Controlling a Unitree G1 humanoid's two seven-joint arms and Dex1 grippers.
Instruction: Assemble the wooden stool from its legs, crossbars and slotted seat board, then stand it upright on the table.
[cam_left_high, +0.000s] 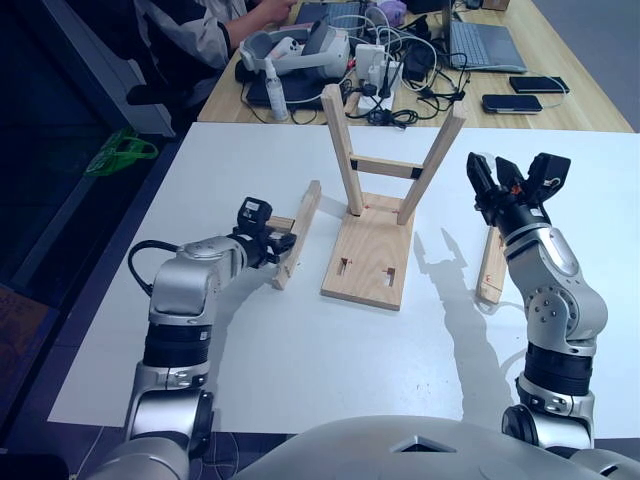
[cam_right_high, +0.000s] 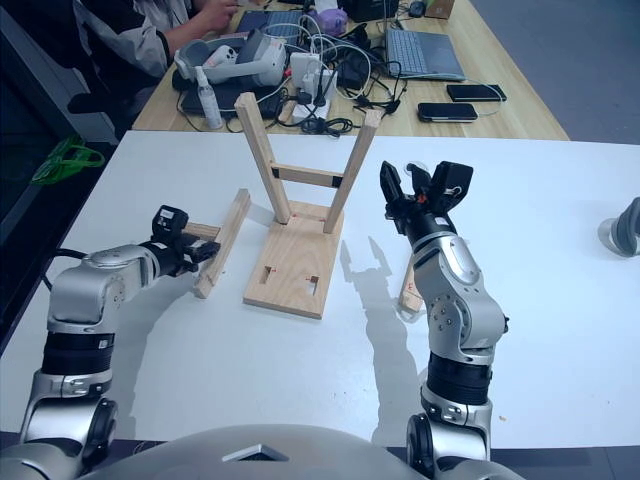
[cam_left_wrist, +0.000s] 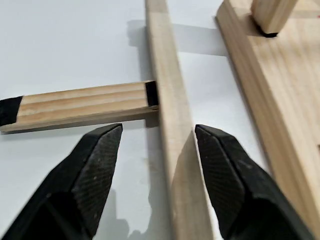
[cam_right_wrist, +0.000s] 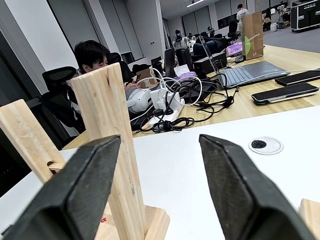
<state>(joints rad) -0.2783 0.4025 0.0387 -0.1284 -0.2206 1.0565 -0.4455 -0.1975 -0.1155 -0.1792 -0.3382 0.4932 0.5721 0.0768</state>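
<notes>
The left gripper (cam_left_wrist: 157, 129) is shown spread, its black ribbed fingers (cam_left_wrist: 95, 165) set to either side of a loose pale wooden leg (cam_left_high: 300, 232) lying flat on the white table (cam_left_high: 300, 370). The leg is straddled but not yet pinched. A short wooden crossbar (cam_left_wrist: 80, 102), black at its ends, meets this leg at a right angle just beside the fingers.

Immediately to the right, the rectangular slotted seat board (cam_left_high: 365, 240) lies flat. A left upright leg (cam_left_high: 340, 150) and a right upright leg (cam_left_high: 432, 165) are seated in its far end and joined by a second crossbar (cam_left_high: 388, 167). Two empty slots (cam_left_high: 345, 265) are visible at its near end. The right gripper (cam_left_high: 512, 172) is held raised and spread, with nothing between its fingers, near the right upright leg. A second loose leg (cam_left_high: 490, 265) lies on the table below that forearm.

The assembly is judged to be about half done, and the step in hand is the pick-up of the first loose leg. The fingers must next be closed squarely across its width. The leg can then be lifted and tipped upright over a free slot without the standing pair being knocked.

Open table is available in front of the board and to the far right. The table's left edge runs close to the left arm. Behind, a cluttered wooden desk (cam_left_high: 585, 105) adjoins the far edge, so little room is left there.
</notes>
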